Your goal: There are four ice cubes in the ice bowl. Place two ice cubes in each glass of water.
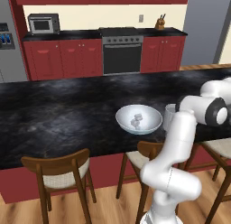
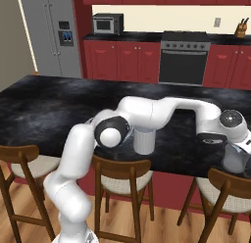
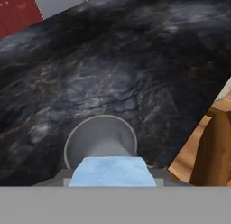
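My gripper (image 3: 110,174) is shut on a light blue ice cube (image 3: 113,170), held just above the open mouth of a glass of water (image 3: 100,139). In the right base view this glass (image 2: 236,159) stands near the counter's front edge at the far right, under my hand (image 2: 230,129). The other glass of water (image 2: 144,140) stands under my forearm; in the left base view it (image 1: 169,116) is partly hidden by the arm. The ice bowl (image 1: 151,123) sits left of it with pale ice cubes (image 1: 136,121) inside.
The black stone counter (image 1: 67,114) runs across the room. Wooden chairs (image 1: 61,173) (image 2: 122,176) (image 3: 216,146) stand along its front edge. Behind are red cabinets, an oven (image 1: 122,53), a microwave (image 1: 43,23) and a fridge (image 2: 54,34).
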Motion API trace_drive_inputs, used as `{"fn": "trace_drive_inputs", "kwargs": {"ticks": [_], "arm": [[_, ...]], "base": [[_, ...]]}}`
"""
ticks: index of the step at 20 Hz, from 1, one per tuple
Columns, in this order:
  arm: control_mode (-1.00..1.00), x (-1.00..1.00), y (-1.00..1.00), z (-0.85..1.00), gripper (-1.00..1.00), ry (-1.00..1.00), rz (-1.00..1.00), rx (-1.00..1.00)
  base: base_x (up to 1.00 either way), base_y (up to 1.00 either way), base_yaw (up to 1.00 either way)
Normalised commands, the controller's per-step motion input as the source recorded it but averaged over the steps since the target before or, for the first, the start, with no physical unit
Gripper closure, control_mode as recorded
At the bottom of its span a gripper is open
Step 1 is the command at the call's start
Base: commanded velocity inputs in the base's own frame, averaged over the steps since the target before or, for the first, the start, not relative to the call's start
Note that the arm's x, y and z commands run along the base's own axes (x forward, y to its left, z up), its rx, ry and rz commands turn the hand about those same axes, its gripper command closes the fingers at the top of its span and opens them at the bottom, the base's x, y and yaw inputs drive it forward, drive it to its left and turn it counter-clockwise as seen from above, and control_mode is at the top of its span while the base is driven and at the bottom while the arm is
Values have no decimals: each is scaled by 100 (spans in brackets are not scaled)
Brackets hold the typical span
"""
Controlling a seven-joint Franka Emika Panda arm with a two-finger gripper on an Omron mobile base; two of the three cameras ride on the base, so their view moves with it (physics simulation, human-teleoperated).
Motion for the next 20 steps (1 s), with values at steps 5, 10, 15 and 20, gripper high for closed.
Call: {"fn": "trace_drive_inputs", "kwargs": {"ticks": [5,10,15,20], "arm": [[-100,13,-3,0,100,0,0,11],[-100,31,0,-8,100,0,0,8],[-100,37,-1,-30,100,4,0,3],[-100,31,-17,-34,100,7,0,1]], "base": [[0,0,0],[0,0,0],[0,0,0],[0,0,0]]}}
